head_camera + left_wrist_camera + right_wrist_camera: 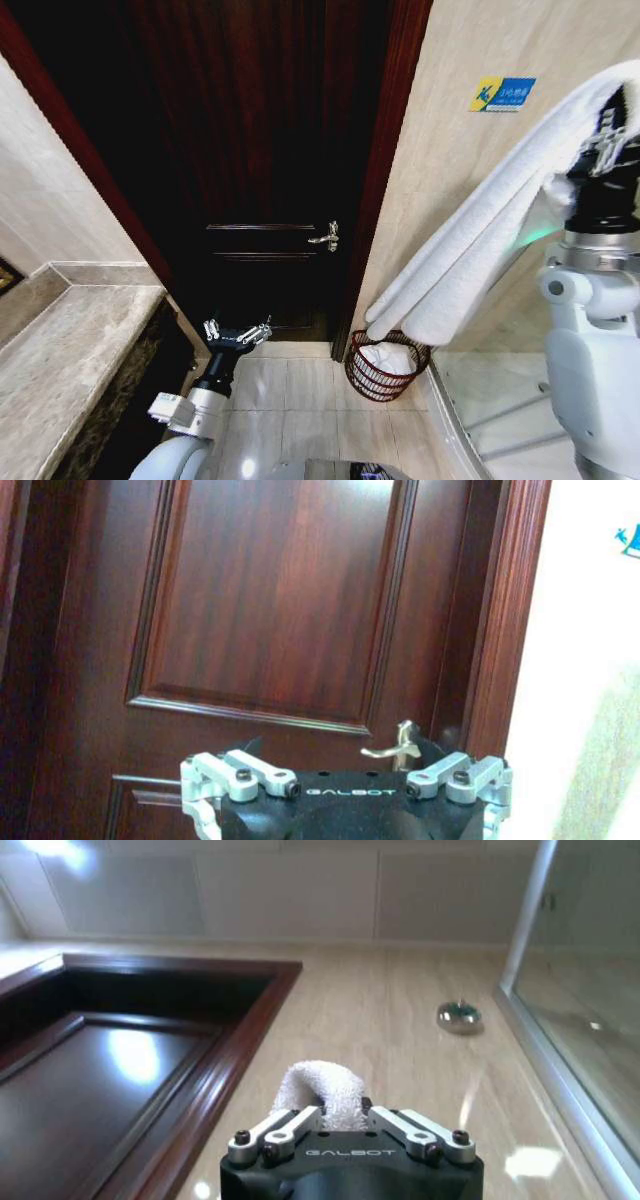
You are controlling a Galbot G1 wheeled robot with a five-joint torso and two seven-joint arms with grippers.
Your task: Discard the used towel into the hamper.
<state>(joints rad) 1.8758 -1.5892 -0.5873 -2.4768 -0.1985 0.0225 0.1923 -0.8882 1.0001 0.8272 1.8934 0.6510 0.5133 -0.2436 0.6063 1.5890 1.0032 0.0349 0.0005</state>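
My right gripper (pixel 335 1119), raised high, pinches the towel (pixel 480 230); its white folds hang down, lower end above the hamper (pixel 385 378) by the door (pixel 250 150). Step: lowering in. Next, I judge: descend over the rim, then release. Left gripper (pixel 237 333) spread, idle, low.

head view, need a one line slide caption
Right pincer holds a white towel draped down toward the hamper beside the door.
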